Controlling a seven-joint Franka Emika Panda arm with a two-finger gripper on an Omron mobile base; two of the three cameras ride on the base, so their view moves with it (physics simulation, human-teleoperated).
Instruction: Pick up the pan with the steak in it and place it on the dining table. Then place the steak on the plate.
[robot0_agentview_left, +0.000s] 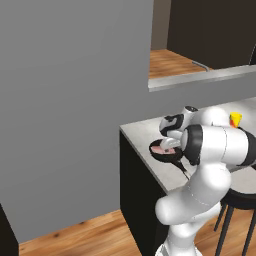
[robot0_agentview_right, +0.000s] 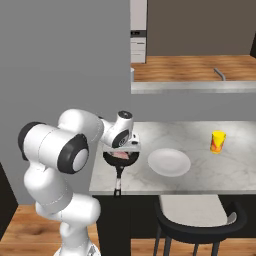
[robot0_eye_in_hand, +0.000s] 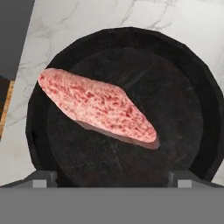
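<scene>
The gripper (robot0_eye_in_hand: 112, 178) hangs directly above the pan (robot0_eye_in_hand: 127, 109), and in the hand view its two dark fingertips (robot0_eye_in_hand: 43, 178) stand wide apart at the bottom edge, one toward each side of the pan's near rim, with nothing between them. From these pictures it is not clear whether the tips touch the rim or hang just clear of it. There is one pan (robot0_agentview_right: 120, 158), one steak (robot0_agentview_right: 120, 156), one plate (robot0_agentview_right: 169, 162) and one small yellow cup (robot0_agentview_right: 217, 141), all sitting on the dining table (robot0_agentview_right: 225, 170). The pan rests near the table's left end as seen in the right base view, its short handle reaching out to the table's front edge, and the plate lies just beside it to the right, apart from it. The cup stands well away, further right. The steak (robot0_eye_in_hand: 96, 105) is a flat, irregular oblong, mottled pink-red with a paler rim, lying aslant across the pan's black floor and reaching toward one side wall. In the left base view the pan (robot0_agentview_left: 165, 150) and steak (robot0_agentview_left: 161, 149) show under the wrist, partly hidden by the white arm.
</scene>
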